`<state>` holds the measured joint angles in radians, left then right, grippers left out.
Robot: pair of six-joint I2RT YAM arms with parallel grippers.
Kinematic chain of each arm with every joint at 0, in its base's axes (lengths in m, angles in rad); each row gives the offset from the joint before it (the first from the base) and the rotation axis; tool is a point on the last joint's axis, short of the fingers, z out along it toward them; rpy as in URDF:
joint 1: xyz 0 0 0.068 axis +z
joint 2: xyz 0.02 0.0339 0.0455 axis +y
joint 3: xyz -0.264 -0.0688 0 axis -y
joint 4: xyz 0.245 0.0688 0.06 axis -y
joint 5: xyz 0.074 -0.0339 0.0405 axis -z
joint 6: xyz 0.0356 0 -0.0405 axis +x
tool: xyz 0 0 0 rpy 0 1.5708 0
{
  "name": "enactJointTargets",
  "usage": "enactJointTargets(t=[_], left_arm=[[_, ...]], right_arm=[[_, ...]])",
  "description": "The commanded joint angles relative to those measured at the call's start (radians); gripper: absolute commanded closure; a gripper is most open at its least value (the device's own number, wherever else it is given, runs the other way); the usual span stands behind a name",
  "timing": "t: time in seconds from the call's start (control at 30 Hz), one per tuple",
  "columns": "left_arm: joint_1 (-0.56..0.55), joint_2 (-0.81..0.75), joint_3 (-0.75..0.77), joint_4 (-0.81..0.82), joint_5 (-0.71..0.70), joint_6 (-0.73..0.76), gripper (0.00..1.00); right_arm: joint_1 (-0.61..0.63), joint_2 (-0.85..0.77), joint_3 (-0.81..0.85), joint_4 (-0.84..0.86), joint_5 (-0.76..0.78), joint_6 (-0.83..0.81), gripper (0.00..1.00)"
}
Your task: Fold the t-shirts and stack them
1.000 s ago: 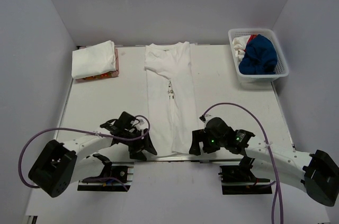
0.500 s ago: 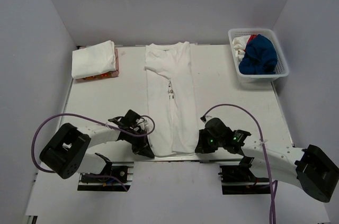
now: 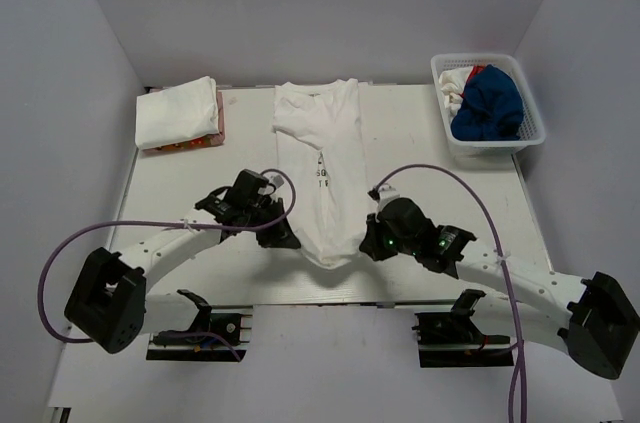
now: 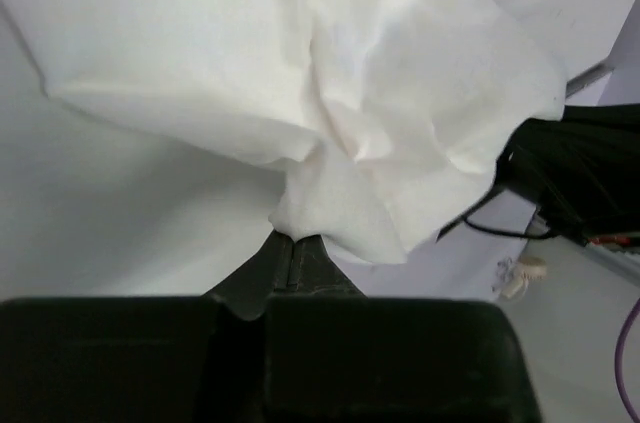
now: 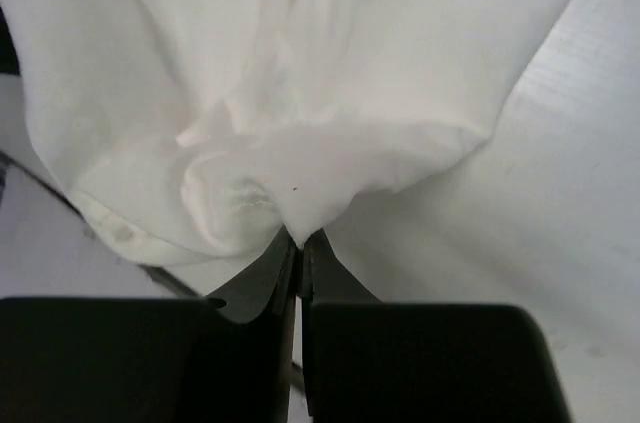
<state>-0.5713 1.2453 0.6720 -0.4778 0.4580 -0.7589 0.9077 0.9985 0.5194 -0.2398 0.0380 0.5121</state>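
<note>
A white t-shirt (image 3: pixel 322 143), folded lengthwise into a long strip, lies down the middle of the table. Its near hem is lifted and sags between my two grippers. The left gripper (image 3: pixel 284 237) is shut on the hem's left corner, where cloth (image 4: pixel 330 143) bunches at the jaw tips (image 4: pixel 294 239). On the right corner my right gripper (image 3: pixel 370 244) is shut, with fabric (image 5: pixel 300 133) pinched at its tips (image 5: pixel 300 238). A folded white shirt (image 3: pixel 178 111) sits on an orange-red one at the back left.
A white basket (image 3: pixel 531 139) at the back right holds a blue shirt (image 3: pixel 489 105) and white and red cloth. White walls enclose the table on three sides. Purple cables loop from both arms.
Both grippers closed on the near hem corners at the table's front edge. They have since lifted the hem and carried it toward the back; the shirt's near end now hangs between them.
</note>
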Motion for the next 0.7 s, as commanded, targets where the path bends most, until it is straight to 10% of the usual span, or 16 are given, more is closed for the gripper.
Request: enactJointTargets(t=[0.0,0.23,0.67], left_arm=[[0.008,0.02,0.101,-0.05,-0.093,0.049,1.0],[0.07,0.181,0.359,-0.128,-0.337,0.014,1.0],[0.177,0.413,0.612,-0.018,-0.381,0.07,1.0]], right_arm=[[-0.032,0.058,0.117,0.007,0.176,-0.099,1.0],[-0.113,0.244,0.289,0.132,0.296,-0.093,1.0],[-0.285,0.633,0.639,0.229,0.228,-0.155,1.0]])
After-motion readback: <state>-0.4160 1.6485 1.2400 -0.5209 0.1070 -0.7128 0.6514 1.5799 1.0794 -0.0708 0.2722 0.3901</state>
